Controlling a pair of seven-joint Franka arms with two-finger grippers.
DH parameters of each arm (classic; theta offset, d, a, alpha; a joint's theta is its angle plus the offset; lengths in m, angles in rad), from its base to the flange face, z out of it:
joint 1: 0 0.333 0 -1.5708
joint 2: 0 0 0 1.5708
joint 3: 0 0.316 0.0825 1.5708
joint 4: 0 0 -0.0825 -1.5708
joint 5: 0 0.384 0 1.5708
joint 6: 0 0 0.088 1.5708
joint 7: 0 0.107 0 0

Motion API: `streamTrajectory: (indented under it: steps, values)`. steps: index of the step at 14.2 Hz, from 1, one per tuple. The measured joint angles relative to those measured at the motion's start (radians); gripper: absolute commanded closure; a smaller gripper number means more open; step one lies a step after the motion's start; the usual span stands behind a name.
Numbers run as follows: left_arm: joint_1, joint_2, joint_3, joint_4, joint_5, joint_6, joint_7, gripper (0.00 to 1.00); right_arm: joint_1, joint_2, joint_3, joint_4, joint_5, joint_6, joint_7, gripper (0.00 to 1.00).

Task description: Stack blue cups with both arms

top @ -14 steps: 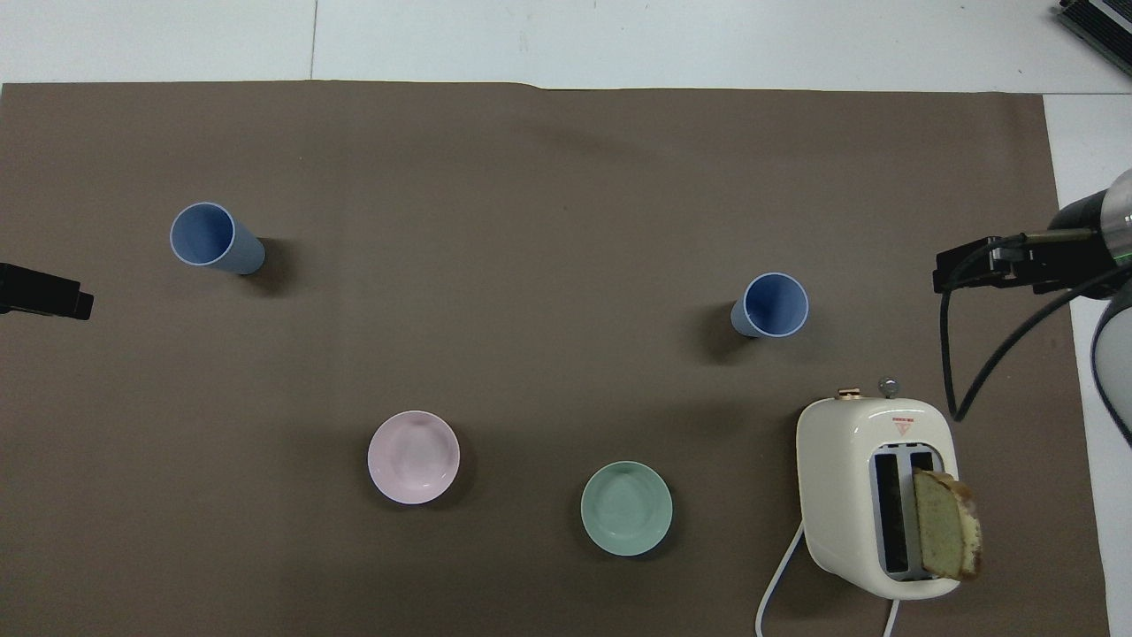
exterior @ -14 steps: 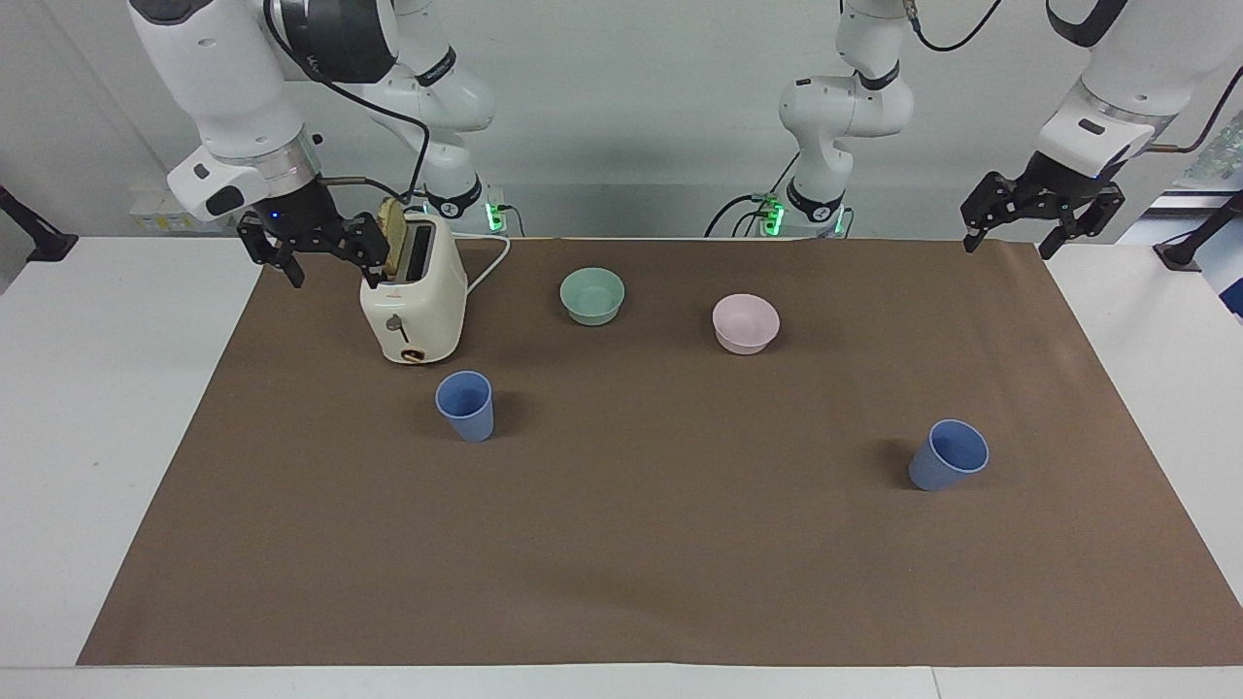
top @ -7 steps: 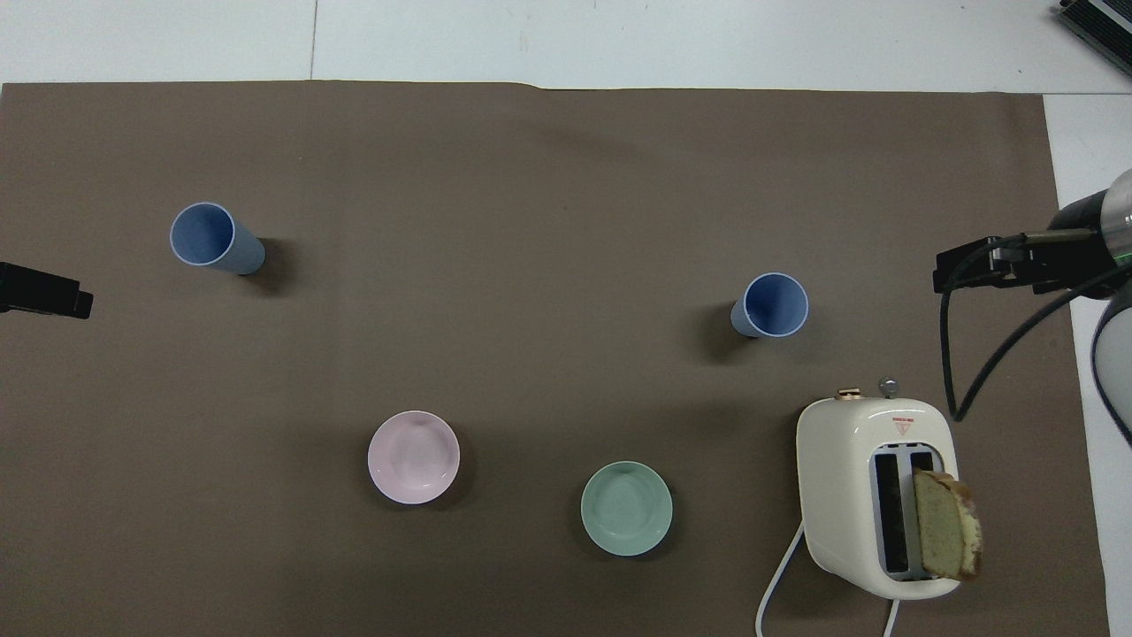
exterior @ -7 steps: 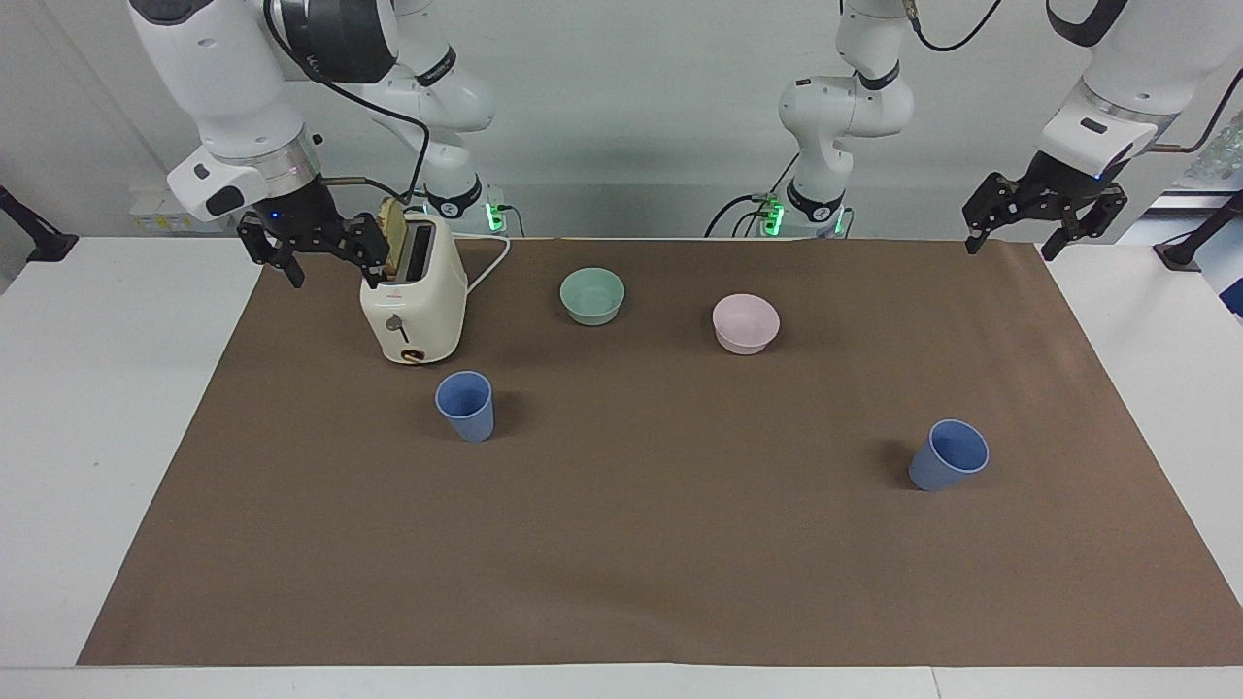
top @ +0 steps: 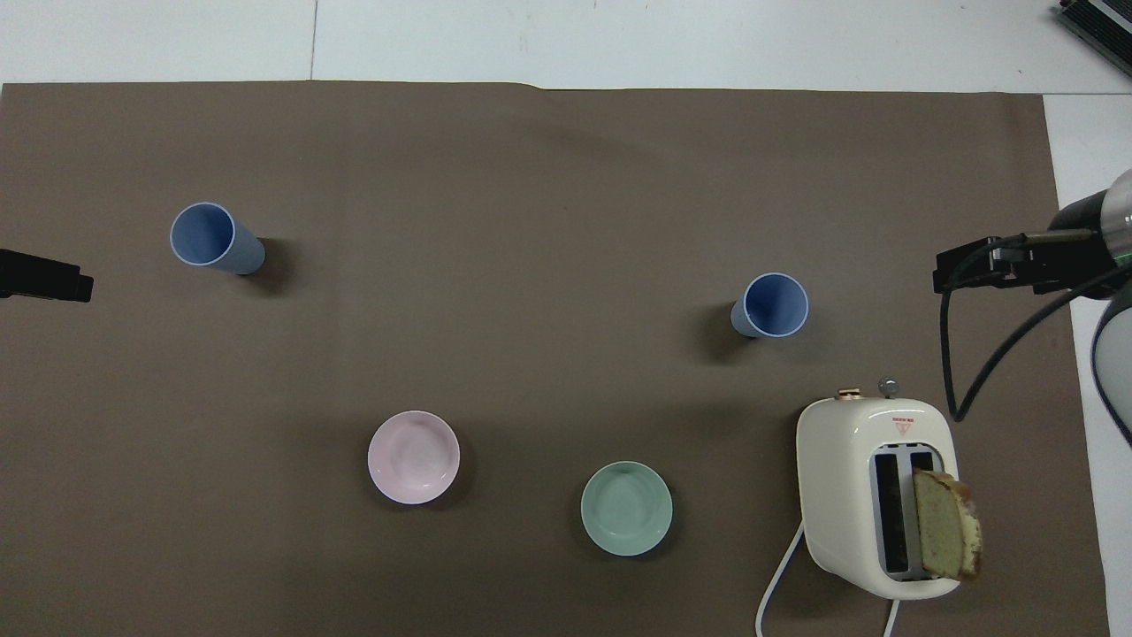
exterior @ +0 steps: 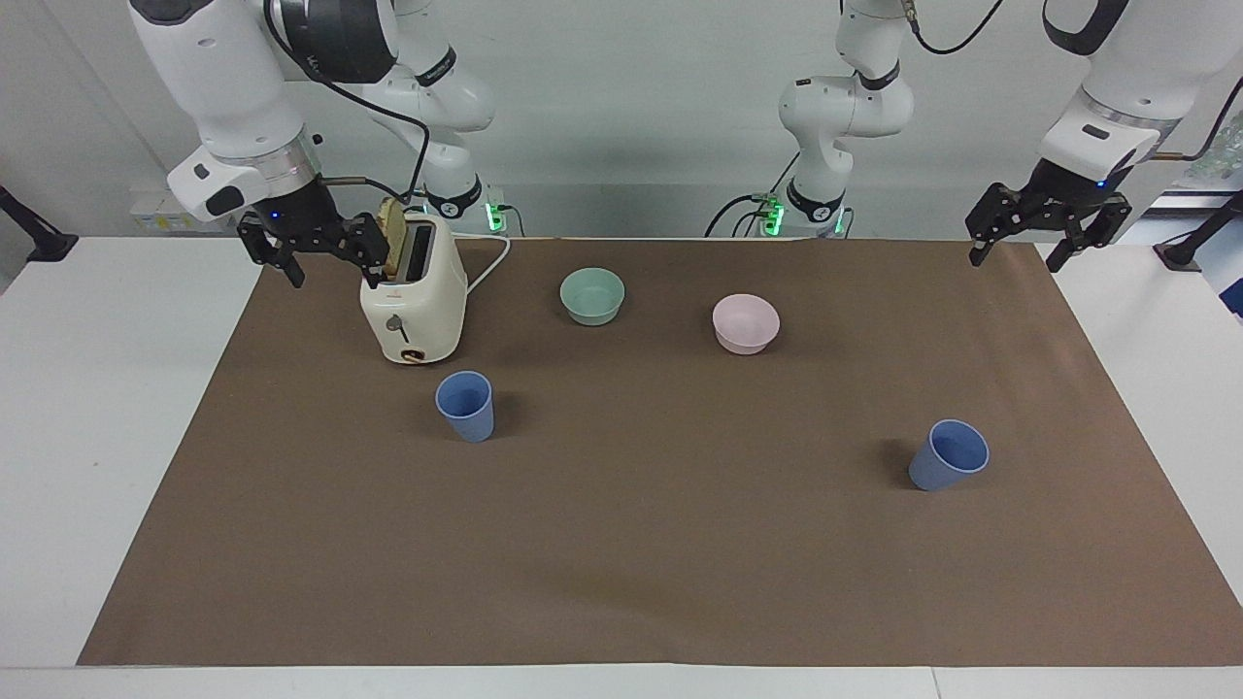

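Observation:
Two blue cups stand upright and apart on the brown mat. One blue cup stands just farther from the robots than the toaster. The other blue cup stands toward the left arm's end. My right gripper hangs open and empty beside the toaster, over the mat's edge. My left gripper hangs open and empty over the mat's corner at its own end. In the overhead view one of its fingers shows beside the second cup.
A cream toaster with a bread slice sticking out stands at the right arm's end. A pale green bowl and a pale pink bowl sit nearer to the robots than the cups.
My left gripper has shifted a little. The right gripper, cups, bowls and toaster have not moved.

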Motion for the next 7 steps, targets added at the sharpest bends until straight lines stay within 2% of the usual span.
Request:
streamTrajectory:
  steps: [3, 7]
  values:
    - [0.008, 0.027, 0.003, -0.058, 0.0, 0.113, 0.0, 0.0, 0.0, 0.0, 0.0, 0.0, 0.0, 0.0, 0.0, 0.0]
    - [0.048, 0.127, 0.004, -0.08, -0.023, 0.263, 0.0, 0.0, 0.0, 0.0, 0.0, 0.0, 0.0, 0.0, 0.0, 0.0]
